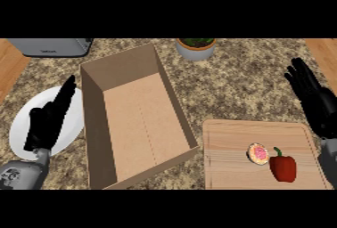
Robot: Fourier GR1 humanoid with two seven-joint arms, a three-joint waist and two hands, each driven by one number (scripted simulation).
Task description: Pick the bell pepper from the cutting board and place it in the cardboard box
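Where it lies on the cutting board (230, 133), the bell pepper (283, 167) is red, green-stemmed.

White plate (72, 116) at left, toaster (51, 46), potted plant (196, 48), pink-topped pastry (258, 153)

We see two matte black, slender-fingered hands, the left hand (46, 122) at lower left, the right hand (314, 100) at right, each on a grey metallic forearm.
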